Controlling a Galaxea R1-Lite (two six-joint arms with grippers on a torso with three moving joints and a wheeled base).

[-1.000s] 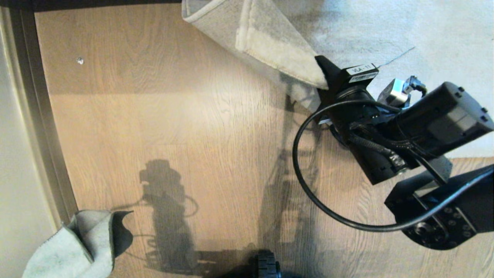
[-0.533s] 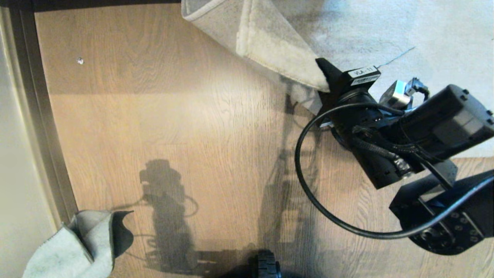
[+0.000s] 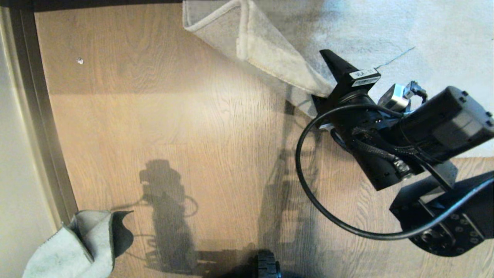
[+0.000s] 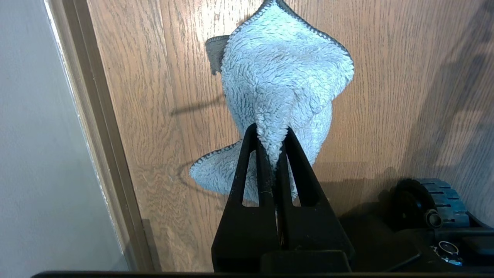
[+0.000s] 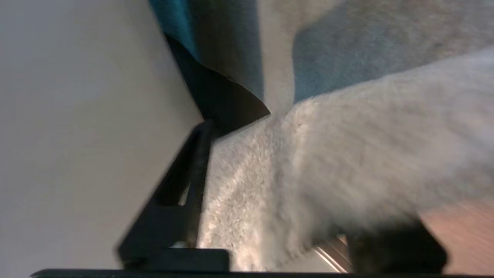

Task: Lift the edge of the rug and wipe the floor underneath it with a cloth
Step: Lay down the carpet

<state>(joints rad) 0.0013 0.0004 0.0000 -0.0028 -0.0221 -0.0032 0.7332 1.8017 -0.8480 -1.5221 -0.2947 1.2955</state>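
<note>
At rug edge (image 3: pixel 278 61): right claw (image 3: pixel 328 83) apart; left claw (image 4: pixel 270 135) clamped on cloth (image 4: pixel 281 77).

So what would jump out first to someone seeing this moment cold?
The folded-back rug edge at the top of the head view, beige backing up, with the right gripper open around its lower end. Then the cloth, pinched in the shut left gripper above the wood floor, low on the left by the skirting strip.
</note>
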